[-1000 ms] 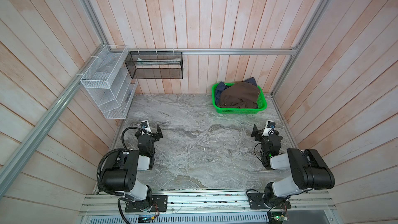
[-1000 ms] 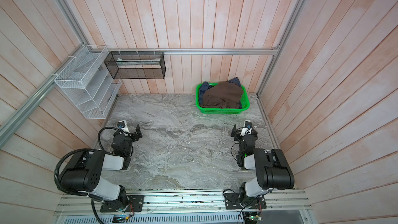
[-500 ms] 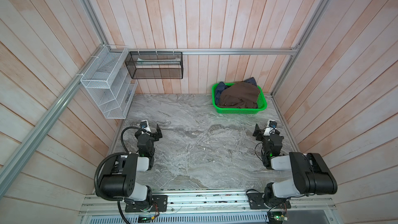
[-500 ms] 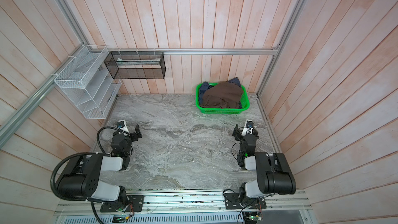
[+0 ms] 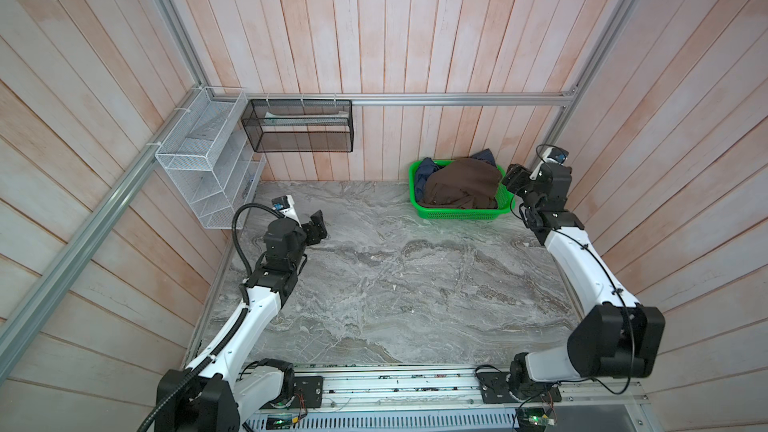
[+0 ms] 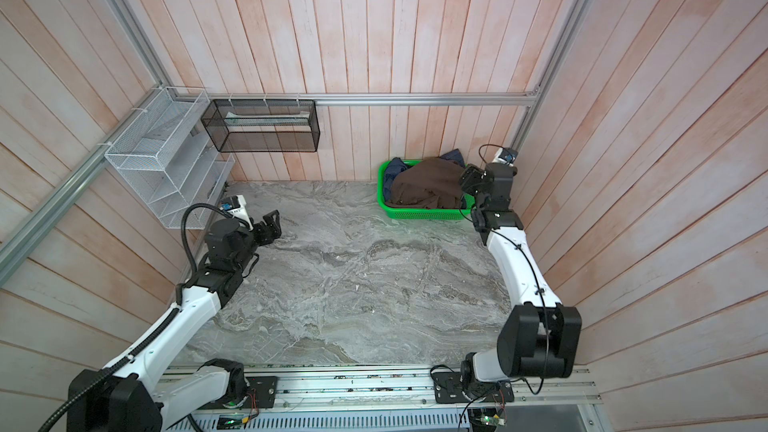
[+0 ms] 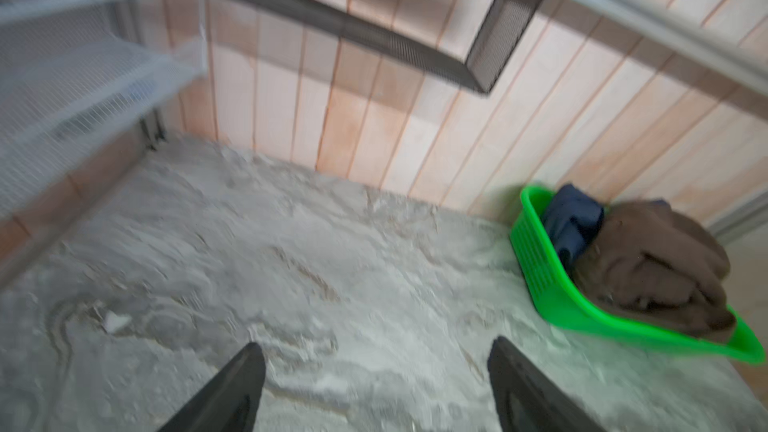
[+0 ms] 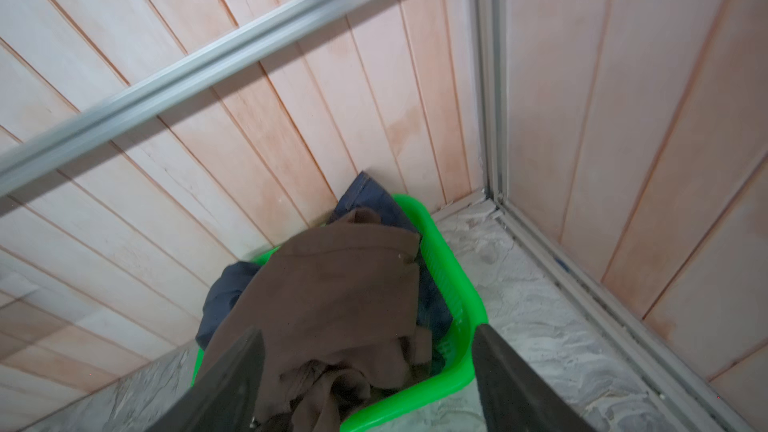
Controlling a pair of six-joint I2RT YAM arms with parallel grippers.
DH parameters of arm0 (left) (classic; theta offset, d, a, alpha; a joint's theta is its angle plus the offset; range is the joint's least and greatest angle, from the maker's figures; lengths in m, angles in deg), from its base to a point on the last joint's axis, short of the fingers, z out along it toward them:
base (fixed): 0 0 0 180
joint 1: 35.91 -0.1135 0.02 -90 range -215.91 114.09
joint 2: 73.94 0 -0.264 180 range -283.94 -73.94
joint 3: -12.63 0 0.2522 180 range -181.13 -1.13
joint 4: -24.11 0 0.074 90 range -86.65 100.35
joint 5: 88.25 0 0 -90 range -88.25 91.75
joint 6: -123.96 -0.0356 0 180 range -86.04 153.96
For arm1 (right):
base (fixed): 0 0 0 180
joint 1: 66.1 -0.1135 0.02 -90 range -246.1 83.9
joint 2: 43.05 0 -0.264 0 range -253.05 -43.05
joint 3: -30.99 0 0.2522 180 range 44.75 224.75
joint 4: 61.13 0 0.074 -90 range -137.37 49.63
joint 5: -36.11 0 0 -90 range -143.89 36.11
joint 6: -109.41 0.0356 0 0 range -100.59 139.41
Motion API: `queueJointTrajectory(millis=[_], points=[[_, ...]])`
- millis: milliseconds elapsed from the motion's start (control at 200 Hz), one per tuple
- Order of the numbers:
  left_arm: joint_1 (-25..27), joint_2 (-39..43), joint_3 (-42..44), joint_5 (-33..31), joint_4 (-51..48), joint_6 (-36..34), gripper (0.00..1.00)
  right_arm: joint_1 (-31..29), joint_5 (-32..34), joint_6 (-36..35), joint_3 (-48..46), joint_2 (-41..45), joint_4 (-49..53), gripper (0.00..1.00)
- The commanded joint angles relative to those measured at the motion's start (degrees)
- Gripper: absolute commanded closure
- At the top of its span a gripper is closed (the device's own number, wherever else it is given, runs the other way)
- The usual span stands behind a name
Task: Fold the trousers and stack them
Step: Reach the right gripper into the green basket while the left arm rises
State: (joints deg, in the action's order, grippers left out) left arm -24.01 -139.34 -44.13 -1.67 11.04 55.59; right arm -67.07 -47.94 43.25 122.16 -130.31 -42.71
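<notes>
Rail: a grey metal rail (image 5: 415,384) runs along the bottom of both top views. Both arms are fixed to it.
Table: a grey stone-look table (image 5: 395,284) fills the middle of both top views.
Left gripper: the left gripper (image 5: 318,224) is left of the middle in both top views, high over the table. Its two fingers stand far apart and it holds nothing. In the left wrist view only table shows between the dark fingers (image 7: 232,388).
Right gripper: the right gripper (image 5: 508,179) is at the upper right in both top views, up over the right end of the basket (image 5: 457,214). Its fingers stand far apart and it holds nothing. I cannot tell if a finger touches the cloth.
Trousers: the brown trousers (image 5: 465,184) lie in a crumpled heap in the basket, on top. They are not folded. In the right wrist view they show between the fingers (image 8: 519,384).
Basket: it is green and sits on the table's far right corner, by the back wall (image 5: 415,35).
Blue cloth: a blue cloth (image 5: 424,172) lies under the trousers and pokes out at the basket's left end and back.
Racks: a white rack (image 5: 203,168) hangs at the upper left. A black rack (image 5: 299,126) hangs just beside it on the wall.
Wall: pale pink wood planks.
</notes>
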Motion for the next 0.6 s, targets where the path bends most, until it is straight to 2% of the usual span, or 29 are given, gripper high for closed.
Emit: queueJointTrajectory(millis=[0,80,135,310,590], points=[[2.5,-2.3,-1.7,5.5,-12.1,5.4,0.09,-1.9,-5.7,-1.2,8.0,-6.6,16.0,0.14],[4.4,-3.7,-2.8,6.2,-13.6,6.2,0.04,-2.6,-7.3,-2.0,14.0,-11.9,20.2,0.02],[5.3,-4.5,-3.4,5.9,-14.7,6.7,0.0,-3.2,-7.6,-2.7,17.1,-14.8,22.6,0.02],[6.7,-5.0,-4.2,5.0,-16.3,7.2,0.0,-4.4,-9.4,-2.1,20.7,-20.2,23.7,0.02],[6.7,-4.7,-4.3,4.5,-16.9,7.2,0.0,-4.3,-12.7,5.2,24.2,-25.4,22.9,0.02]])
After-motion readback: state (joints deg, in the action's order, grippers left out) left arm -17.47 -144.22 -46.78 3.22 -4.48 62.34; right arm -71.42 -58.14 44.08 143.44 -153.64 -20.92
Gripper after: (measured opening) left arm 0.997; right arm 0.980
